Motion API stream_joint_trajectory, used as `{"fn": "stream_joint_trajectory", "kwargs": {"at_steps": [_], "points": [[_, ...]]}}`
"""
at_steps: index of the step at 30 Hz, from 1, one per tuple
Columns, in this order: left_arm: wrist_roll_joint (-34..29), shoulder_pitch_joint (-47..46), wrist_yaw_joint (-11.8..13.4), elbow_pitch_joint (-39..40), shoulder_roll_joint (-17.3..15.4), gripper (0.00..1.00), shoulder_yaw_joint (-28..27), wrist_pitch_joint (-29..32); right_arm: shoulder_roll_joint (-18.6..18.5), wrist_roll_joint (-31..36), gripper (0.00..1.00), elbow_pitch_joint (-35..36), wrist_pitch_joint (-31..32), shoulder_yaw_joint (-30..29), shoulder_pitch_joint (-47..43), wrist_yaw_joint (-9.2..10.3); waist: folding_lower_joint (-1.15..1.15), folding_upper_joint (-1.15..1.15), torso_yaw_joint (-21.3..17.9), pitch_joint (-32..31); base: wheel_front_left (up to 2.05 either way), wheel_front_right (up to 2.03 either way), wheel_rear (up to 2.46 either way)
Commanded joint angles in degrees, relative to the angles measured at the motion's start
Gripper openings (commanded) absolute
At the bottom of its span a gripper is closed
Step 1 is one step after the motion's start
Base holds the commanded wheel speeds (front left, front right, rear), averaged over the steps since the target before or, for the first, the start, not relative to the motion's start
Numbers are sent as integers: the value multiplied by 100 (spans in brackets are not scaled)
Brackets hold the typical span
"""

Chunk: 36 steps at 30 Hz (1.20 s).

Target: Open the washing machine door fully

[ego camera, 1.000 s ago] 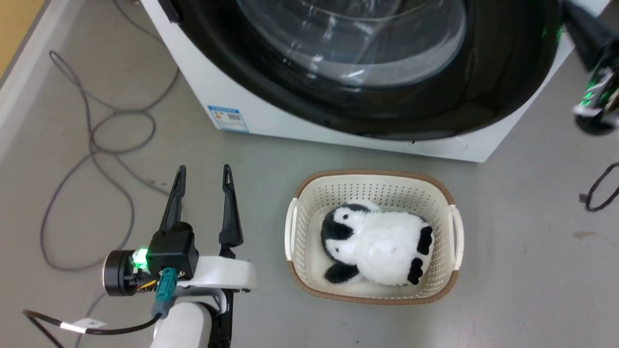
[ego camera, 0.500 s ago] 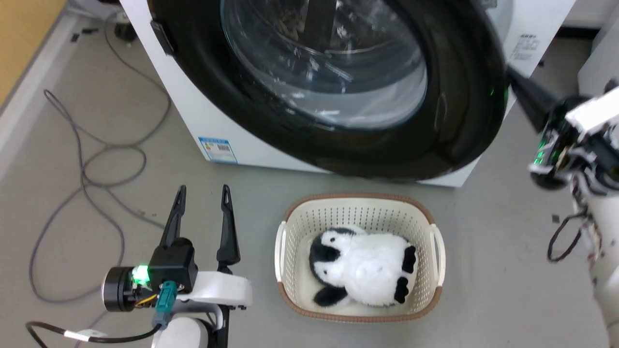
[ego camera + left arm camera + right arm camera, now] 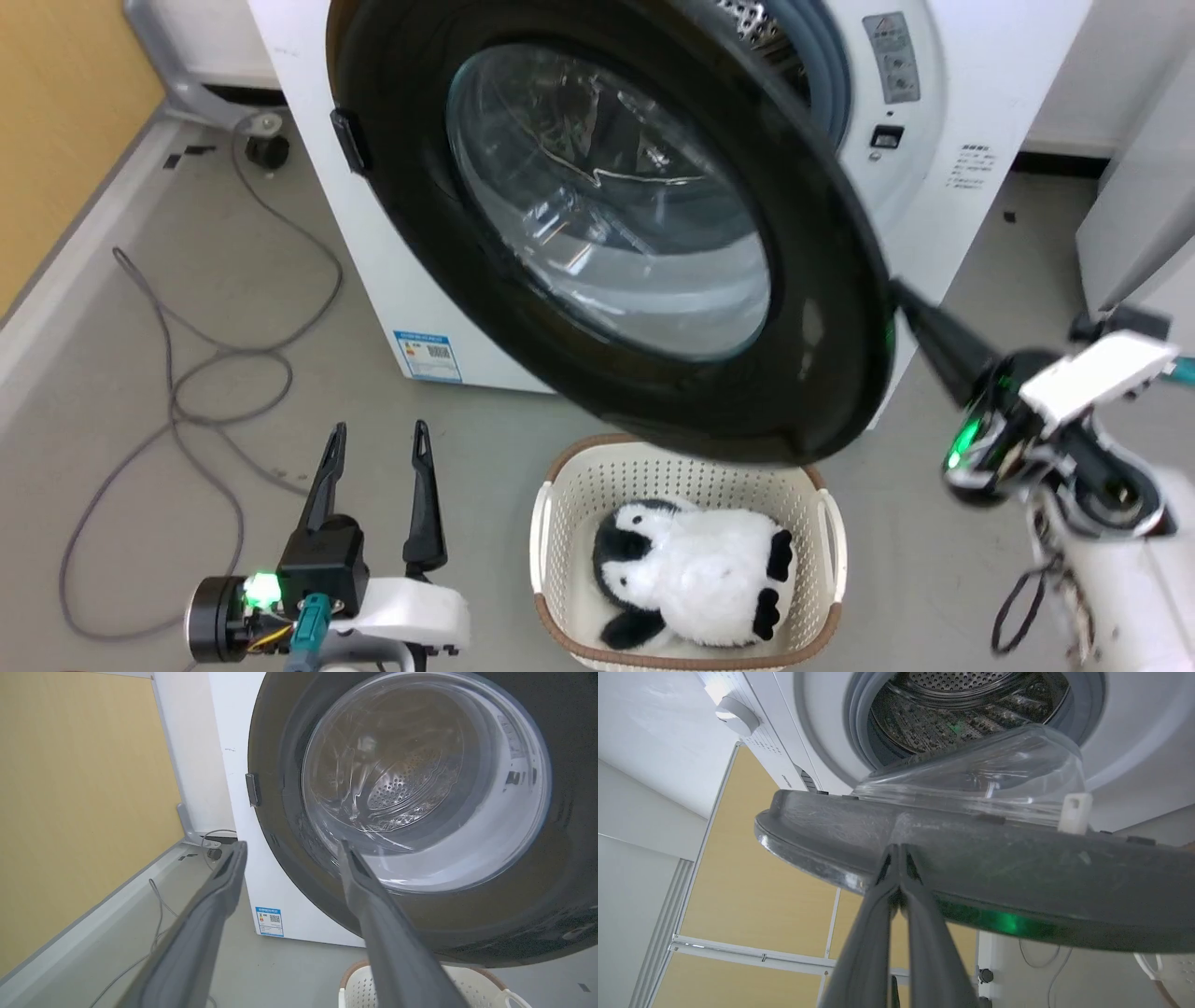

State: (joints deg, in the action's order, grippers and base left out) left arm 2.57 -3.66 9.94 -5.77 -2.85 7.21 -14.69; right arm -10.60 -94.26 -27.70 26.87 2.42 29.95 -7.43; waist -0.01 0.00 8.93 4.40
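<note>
Large round washing machine door [image 3: 607, 224], glossy black rim, clear glass bowl: part-open, free edge near right. Right gripper [image 3: 897, 851]: fingers pinched together, tips on edge's inner face (levering, probably). Left gripper [image 3: 378, 431] spread, idle. Next: swing edge round to left, full stop.

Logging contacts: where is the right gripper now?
At the head view's right: the right gripper touches the washing machine door at its free edge, above and right of the basket.

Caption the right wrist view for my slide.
Closed right gripper against the inner face of the half-open washing machine door.
</note>
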Motion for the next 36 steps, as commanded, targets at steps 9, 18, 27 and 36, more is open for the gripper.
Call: {"fn": "stream_joint_trajectory", "kwargs": {"at_steps": [9,18,27,36], "points": [[-84,152,-65,-23,-6,100,-30,-30,446,-76,0,948,237,125,-959,-6,1,0,-34,-163,0,0,0],[-94,195,-108,-45,-5,100,-23,-30,686,-113,0,1879,382,465,-1632,-6,1,0,133,-260,0,0,0],[-83,203,-118,-34,-5,100,-41,-30,761,-185,0,2365,374,1061,-2033,-6,1,0,357,-228,0,0,0],[-89,210,-159,-34,-8,100,-119,-30,770,-332,0,2744,269,1902,-2217,-6,1,0,520,-217,0,0,0]]}}
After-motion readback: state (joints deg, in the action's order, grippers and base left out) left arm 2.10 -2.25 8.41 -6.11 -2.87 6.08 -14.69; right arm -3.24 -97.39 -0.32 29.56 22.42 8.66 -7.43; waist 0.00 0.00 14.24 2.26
